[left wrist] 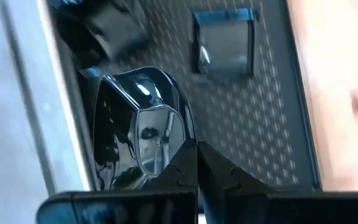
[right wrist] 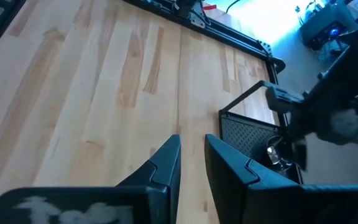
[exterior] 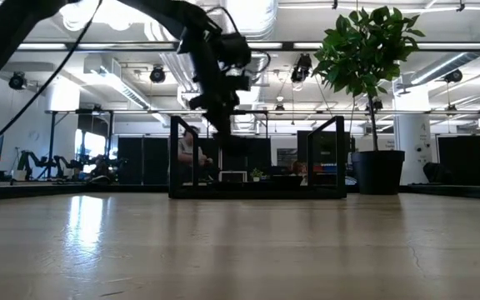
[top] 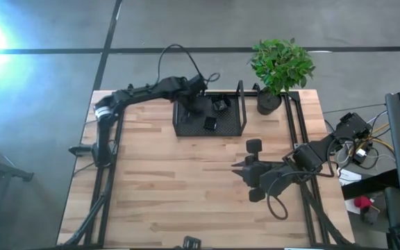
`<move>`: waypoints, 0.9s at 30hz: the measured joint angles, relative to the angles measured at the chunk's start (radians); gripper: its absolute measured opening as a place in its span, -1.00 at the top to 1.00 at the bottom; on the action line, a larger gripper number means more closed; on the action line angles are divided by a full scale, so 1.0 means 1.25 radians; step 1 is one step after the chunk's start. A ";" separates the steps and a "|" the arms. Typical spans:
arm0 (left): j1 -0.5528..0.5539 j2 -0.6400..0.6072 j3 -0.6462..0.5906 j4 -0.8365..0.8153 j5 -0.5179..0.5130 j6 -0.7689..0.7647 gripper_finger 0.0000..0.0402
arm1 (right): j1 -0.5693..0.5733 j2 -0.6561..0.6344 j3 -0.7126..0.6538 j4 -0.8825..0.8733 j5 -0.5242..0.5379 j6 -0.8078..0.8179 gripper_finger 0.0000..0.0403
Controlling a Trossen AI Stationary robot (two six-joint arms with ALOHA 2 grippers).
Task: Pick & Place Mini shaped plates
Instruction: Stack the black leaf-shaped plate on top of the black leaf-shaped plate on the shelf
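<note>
From the high view I have the left hand (top: pixel 198 104) above the mesh tray (top: pixel 240 128) at twelve o'clock on the table (top: pixel 172 187), with two mini plates (top: pixel 210 124) lying near it on the tray floor. The right hand (top: pixel 238 170) hovers over bare wood toward four o'clock, well apart from the tray, carrying nothing.

In the low view the left arm reaches down over the tray (exterior: pixel 327 158) beside the plant pot (exterior: pixel 379 173); I cannot see any plate from here.

My left wrist view shows the fingertips (left wrist: pixel 185 171) pressed together against the rim of a glossy plate (left wrist: pixel 138 134). It is a thin edge pinch, so I judge the slick dish could pivot or slip out as I lower it.

My right wrist view shows fingers (right wrist: pixel 166 165) a little apart, empty, with the tray (right wrist: pixel 241 134) ahead.
</note>
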 joint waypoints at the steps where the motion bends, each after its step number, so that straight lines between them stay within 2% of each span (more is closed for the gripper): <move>1: 0.000 0.007 0.000 -0.015 -0.003 0.000 1.00 | 0.000 0.000 0.000 -0.002 0.000 0.004 0.66; 7: -0.001 0.031 -0.021 -0.009 -0.056 0.018 1.00 | 0.000 0.000 0.000 -0.004 0.000 0.001 0.66; 27: -0.002 0.072 -0.038 0.069 -0.103 0.026 1.00 | 0.000 -0.002 0.000 -0.003 0.000 -0.002 0.66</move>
